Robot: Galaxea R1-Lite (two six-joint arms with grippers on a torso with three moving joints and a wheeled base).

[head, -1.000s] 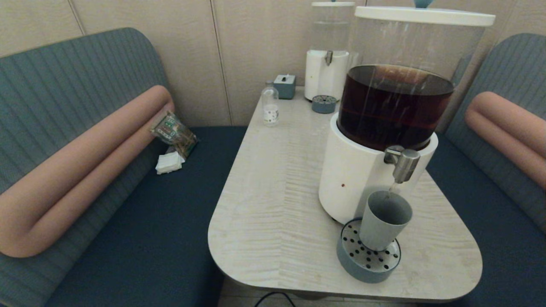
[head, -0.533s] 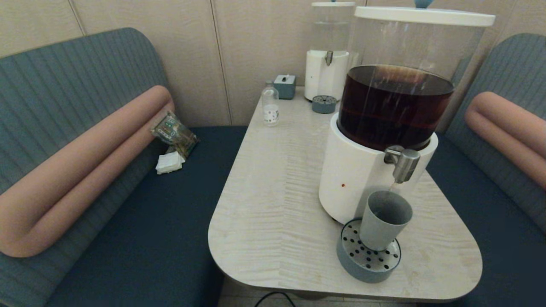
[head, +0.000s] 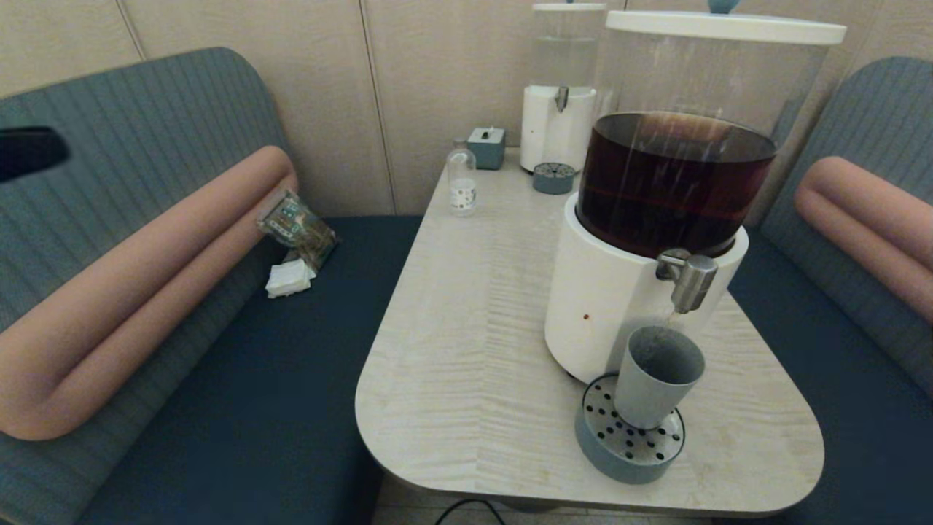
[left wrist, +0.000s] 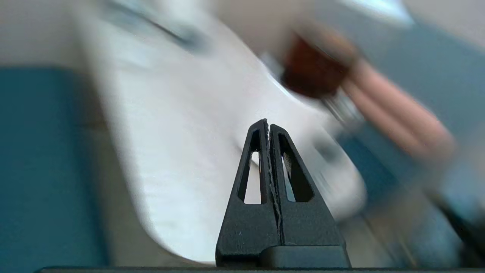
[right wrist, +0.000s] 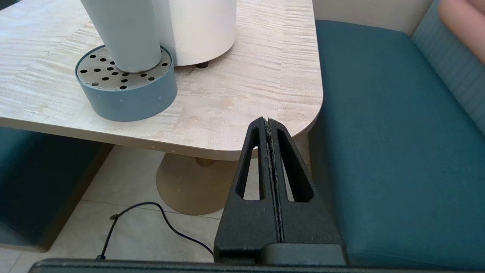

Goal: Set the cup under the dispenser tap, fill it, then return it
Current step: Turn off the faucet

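Observation:
The grey-blue cup [head: 656, 375] stands upright on the round perforated drip tray [head: 619, 456], directly below the steel dispenser tap [head: 689, 281] of the large dispenser [head: 678, 182] holding dark brown liquid. No gripper touches it. My right gripper [right wrist: 267, 121] is shut and empty, hanging low beside the table's near right corner, with the cup [right wrist: 121, 34] and tray [right wrist: 125, 98] ahead of it. My left gripper [left wrist: 268, 123] is shut and empty, out to the left of the table [left wrist: 170, 132]. A dark part of the left arm [head: 29, 152] shows at the head view's far left edge.
At the back of the table [head: 474, 328] stand a small clear bottle [head: 461, 182], a grey box [head: 486, 148], a smaller clear dispenser [head: 557, 109] and its tray [head: 554, 177]. A snack packet [head: 297, 230] and napkins lie on the left bench. A cable [right wrist: 151, 216] runs across the floor.
A dark part of the left arm has come into the head view at the far left. The cup, tray and dispenser have not moved.

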